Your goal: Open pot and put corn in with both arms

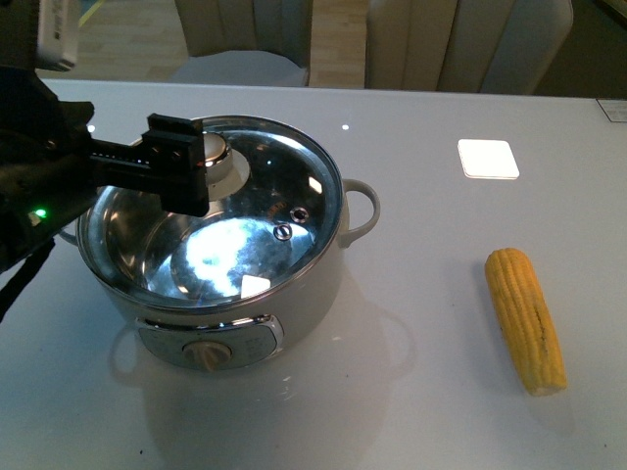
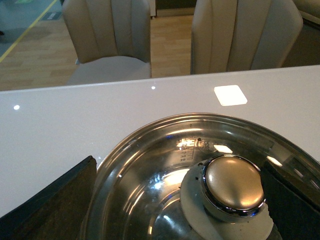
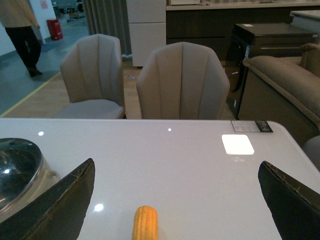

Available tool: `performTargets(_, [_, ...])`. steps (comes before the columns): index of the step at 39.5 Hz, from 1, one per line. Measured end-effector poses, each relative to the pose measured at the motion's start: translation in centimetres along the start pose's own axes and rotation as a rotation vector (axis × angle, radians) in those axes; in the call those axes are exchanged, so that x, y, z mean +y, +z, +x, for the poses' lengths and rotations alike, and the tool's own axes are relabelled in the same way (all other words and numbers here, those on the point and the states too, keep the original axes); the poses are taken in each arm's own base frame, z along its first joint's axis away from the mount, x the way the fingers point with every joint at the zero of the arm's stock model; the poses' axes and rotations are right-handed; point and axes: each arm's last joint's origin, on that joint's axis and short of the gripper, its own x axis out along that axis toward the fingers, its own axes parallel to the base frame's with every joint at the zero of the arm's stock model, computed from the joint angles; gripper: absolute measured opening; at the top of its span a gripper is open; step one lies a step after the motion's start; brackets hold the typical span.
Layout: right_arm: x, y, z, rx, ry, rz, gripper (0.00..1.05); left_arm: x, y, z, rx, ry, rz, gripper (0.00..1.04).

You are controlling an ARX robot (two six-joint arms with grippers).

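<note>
Left gripper (image 2: pixel 177 167) at the knob (image 1: pixel 217 157) of a pot (image 1: pixel 294 294) lid (image 1: pixel 284 176) on a white table (image 1: pixel 421 255); corn (image 1: pixel 526 318) lies well apart, lower right of the front view.
The pot sits left of centre, its glass lid seated squarely on it. The left gripper's fingers stand wide, the knob between them and close to one. The right gripper (image 3: pixel 176 164), also spread wide and holding nothing, hangs over the table, with the corn seen between its fingers.

White table (image 1: pixel 421 108), beige chairs (image 3: pixel 182 82)
</note>
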Motion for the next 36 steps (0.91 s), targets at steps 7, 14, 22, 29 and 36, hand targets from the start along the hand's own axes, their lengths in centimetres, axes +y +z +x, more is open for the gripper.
performTargets(7, [0.0,0.0,0.0,0.0,0.0,0.0,0.96,-0.8,-0.8,1.8,0.032,-0.011,0.008,0.98])
performTargets(14, [0.0,0.0,0.0,0.0,0.0,0.0,0.96,-1.4,-0.7,3.6,0.053,-0.01,0.01,0.98])
performTargets(22, [0.0,0.0,0.0,0.0,0.0,0.0,0.96,-2.1,-1.3,4.1,0.073,-0.018,0.015,0.98])
performTargets(29, [0.0,0.0,0.0,0.0,0.0,0.0,0.96,-2.5,-2.0,4.2,0.098,-0.02,0.011,0.98])
performTargets(36, [0.0,0.0,0.0,0.0,0.0,0.0,0.96,-2.6,-2.3,4.3,0.114,-0.02,-0.009,0.98])
